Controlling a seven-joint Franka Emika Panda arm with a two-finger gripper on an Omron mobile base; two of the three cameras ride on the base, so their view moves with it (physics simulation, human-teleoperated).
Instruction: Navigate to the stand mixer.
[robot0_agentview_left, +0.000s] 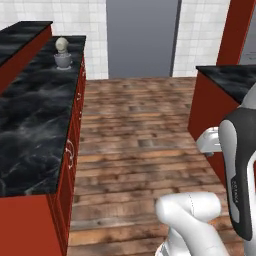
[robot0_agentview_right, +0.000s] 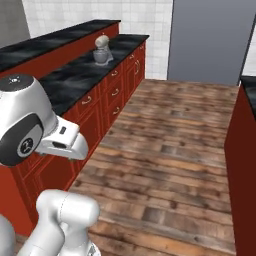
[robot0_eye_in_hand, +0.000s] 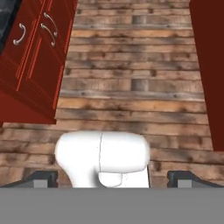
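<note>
The stand mixer (robot0_agentview_left: 62, 52) stands far ahead at the back end of the left black counter, with its cream rounded head over a silver-grey bowl. The right base view shows the stand mixer (robot0_agentview_right: 102, 50) near the counter's far corner. My arm is folded close to the base, a long way short of the mixer. In the hand view my gripper (robot0_eye_in_hand: 113, 178) points down at the wooden floor. Its two dark fingertips (robot0_eye_in_hand: 43, 177) stand wide apart with nothing between them, so it is open.
A long black marble counter (robot0_agentview_left: 30, 130) on red cabinets (robot0_agentview_right: 112, 92) runs along the left. A second red counter (robot0_agentview_left: 225, 75) stands at the right. A grey panel (robot0_agentview_left: 142, 37) closes the far wall. A wooden floor aisle (robot0_agentview_left: 135, 125) runs between the counters.
</note>
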